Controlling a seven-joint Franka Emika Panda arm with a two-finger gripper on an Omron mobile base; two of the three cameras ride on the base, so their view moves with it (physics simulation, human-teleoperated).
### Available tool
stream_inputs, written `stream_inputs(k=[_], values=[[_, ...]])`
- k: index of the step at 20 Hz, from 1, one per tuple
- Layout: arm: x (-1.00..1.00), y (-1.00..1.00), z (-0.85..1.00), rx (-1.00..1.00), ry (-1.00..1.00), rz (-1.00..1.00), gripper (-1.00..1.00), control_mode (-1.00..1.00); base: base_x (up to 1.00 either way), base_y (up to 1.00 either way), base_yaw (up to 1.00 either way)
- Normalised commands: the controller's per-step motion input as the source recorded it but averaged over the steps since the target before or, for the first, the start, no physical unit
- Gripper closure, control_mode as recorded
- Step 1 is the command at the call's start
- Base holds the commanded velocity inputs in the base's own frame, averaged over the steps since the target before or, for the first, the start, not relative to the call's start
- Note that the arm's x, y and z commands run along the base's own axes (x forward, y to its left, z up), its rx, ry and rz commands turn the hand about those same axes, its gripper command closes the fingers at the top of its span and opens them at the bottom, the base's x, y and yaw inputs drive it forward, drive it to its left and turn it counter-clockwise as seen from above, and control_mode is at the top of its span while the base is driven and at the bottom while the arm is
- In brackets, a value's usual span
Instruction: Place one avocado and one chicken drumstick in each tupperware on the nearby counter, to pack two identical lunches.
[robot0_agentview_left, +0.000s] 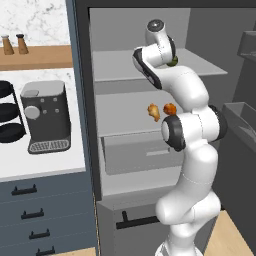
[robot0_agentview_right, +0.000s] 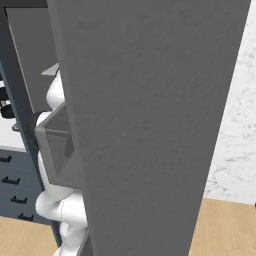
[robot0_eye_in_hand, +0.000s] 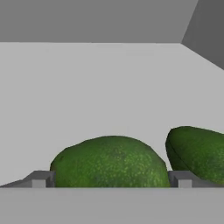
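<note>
My gripper (robot0_eye_in_hand: 111, 179) is open, reaching into the fridge's upper shelf (robot0_agentview_left: 120, 65). Its two fingertips (robot0_eye_in_hand: 39, 179) stand on either side of a dark green avocado (robot0_eye_in_hand: 109, 162); I cannot tell whether they touch it. A second avocado (robot0_eye_in_hand: 199, 151) lies just to the right of it. In the left base view a bit of avocado (robot0_agentview_left: 174, 62) peeks out behind the arm's wrist. Two chicken drumsticks (robot0_agentview_left: 154, 112) (robot0_agentview_left: 170, 108) lie on the middle shelf below. The white counter (robot0_agentview_left: 50, 165) is to the left of the fridge. The tupperware is out of view.
A dark coffee machine (robot0_agentview_left: 46, 115) and a black tiered rack (robot0_agentview_left: 9, 112) stand on the counter. A grey fridge drawer (robot0_agentview_left: 140, 152) sits under the middle shelf. The open fridge door (robot0_agentview_right: 150, 125) with its bin (robot0_agentview_right: 55, 145) stands close on the right.
</note>
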Motion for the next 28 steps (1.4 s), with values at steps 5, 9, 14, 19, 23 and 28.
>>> stream_inputs(k=[5, 9, 14, 19, 23, 28], values=[[0.0, 0.0, -0.26, 0.0, 0.04, -0.01, 1.0, -1.0, 0.0, 0.0, 0.0], [-0.03, 0.0, -0.22, 0.0, 0.01, 0.0, 1.0, -1.0, 0.0, 0.0, 0.0], [-0.33, 0.0, -0.13, 0.0, -0.04, 0.0, 1.0, -1.0, 0.0, 0.0, 0.0], [-0.93, 0.0, -0.04, 0.11, -0.11, 0.0, 1.0, -1.0, 0.0, 0.0, 0.0], [-1.0, 0.0, -0.09, 0.15, -0.07, 0.01, 1.0, -1.0, 0.0, 0.0, 0.0], [-1.0, 0.0, -0.1, 0.19, -0.07, 0.03, 1.0, -1.0, 0.0, 0.0, 0.0]])
